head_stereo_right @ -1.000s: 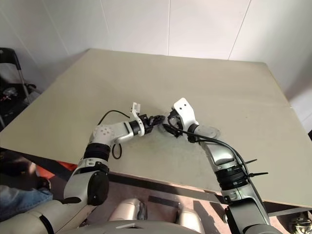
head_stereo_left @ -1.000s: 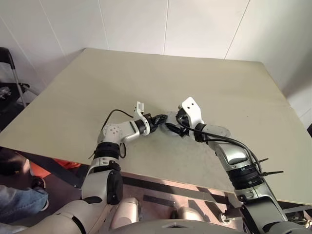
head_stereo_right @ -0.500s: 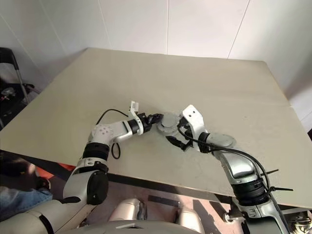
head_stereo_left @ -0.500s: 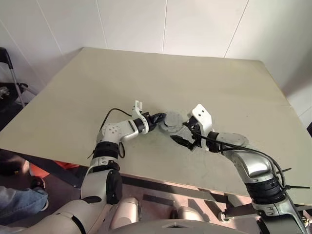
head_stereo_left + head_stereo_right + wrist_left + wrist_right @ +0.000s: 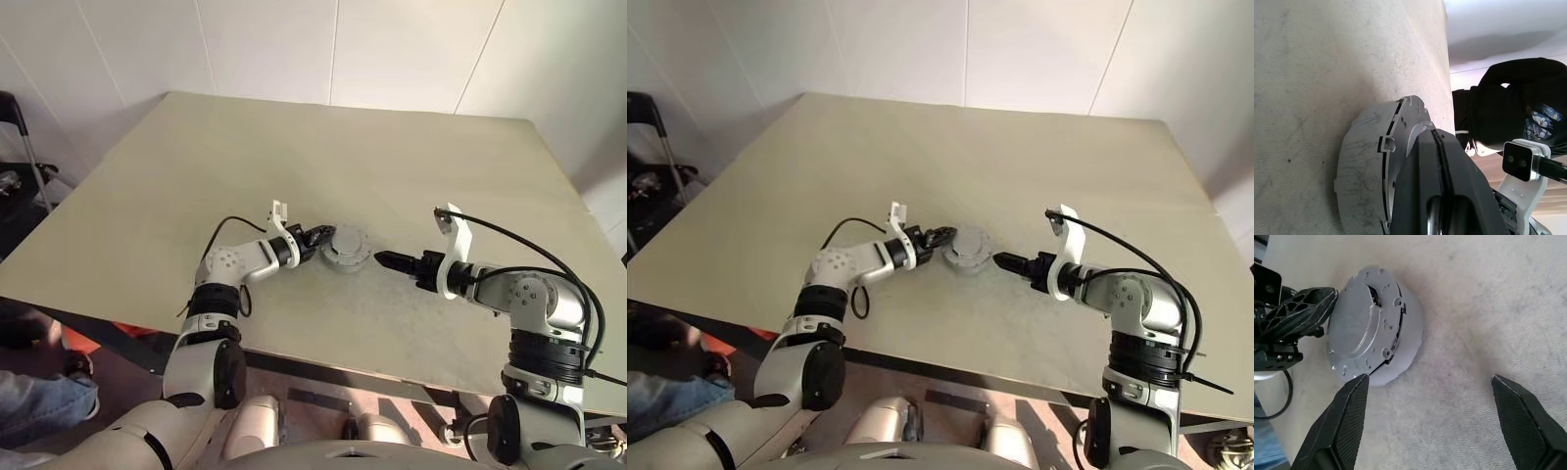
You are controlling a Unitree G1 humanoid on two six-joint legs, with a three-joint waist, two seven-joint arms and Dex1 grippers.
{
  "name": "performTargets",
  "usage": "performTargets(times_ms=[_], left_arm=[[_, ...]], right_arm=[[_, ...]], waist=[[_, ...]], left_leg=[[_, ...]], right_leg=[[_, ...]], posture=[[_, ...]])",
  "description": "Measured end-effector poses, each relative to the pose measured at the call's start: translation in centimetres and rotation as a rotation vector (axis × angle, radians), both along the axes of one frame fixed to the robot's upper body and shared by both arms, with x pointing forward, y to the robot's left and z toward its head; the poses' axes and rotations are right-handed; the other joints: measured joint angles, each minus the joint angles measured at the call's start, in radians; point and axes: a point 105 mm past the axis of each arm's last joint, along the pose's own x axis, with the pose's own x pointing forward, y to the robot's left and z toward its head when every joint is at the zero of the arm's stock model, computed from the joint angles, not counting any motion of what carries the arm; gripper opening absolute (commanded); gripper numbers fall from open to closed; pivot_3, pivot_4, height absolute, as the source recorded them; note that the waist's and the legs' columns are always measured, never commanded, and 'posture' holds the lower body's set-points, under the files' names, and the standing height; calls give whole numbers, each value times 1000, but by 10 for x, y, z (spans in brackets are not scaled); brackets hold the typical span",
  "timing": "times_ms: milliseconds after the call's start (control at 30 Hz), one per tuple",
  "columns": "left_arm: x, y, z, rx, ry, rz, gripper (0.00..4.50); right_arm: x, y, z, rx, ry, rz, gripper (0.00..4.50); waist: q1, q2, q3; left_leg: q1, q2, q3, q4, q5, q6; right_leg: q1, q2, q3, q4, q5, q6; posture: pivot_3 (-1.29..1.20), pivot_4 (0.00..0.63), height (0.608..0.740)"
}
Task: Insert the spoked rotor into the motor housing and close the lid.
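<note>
The motor housing (image 5: 1400,340) sits near the middle of the table (image 5: 392,166), w/ the lid (image 5: 1359,328) already on top; the lid's ribbed edge lines up w/ the body almost all round. The spoked rotor is not visible, probably inside.

Left gripper (image 5: 318,236) is closed, its tips pressing against the left side of the housing; it does not grasp around it. Right gripper (image 5: 384,259) is wide open and empty, just right of the housing, not touching.

Handling, as I judge: plastic, so light for its size, stiff, not fragile. The smooth wall looks slippery; better to hold across the side wall or push down flat on the lid, approx. at centre.

Surface: plain beige tabletop, a bit scuffed, seems to give fair friction. Room: white walls behind; dark equipment at the far left.
</note>
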Motion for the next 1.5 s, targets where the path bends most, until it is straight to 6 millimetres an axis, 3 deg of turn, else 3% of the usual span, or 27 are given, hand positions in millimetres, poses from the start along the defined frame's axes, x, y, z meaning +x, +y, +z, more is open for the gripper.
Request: performTargets(times_ms=[133, 400, 1000, 1500], left_arm=[[1, 2, -3, 19, 4, 7, 0], [1, 2, -4, 21, 3, 5, 0], [10, 19, -5, 69, -25, 71, 0], [14, 22, -1, 63, -41, 94, 0]], right_arm=[[-1, 16, 2, 138, 69, 4, 4480], [5, 42, -2, 249, 105, -29, 4480], [33, 68, -4, 372, 139, -111, 4480], [39, 89, 1, 402, 135, -79, 4480]], waist=[[2, 0, 0], [13, 0, 0], [-17, 0, 0], [-13, 0, 0]], left_leg=[[-1, 0, 0, 0, 2, -3], [-1, 0, 0, 0, 3, -6], [7, 3, 0, -7, 14, -25], [-2, 3, 1, -12, 13, -22]], right_leg=[[-3, 0, 0, 5, -1, -1], [-5, 0, 0, 9, -1, -2], [-6, 1, 0, 11, 0, -1], [-16, 1, -1, 10, 3, -8]], posture=[[0, 0, 740], [0, 0, 740], [0, 0, 740], [0, 0, 740]])
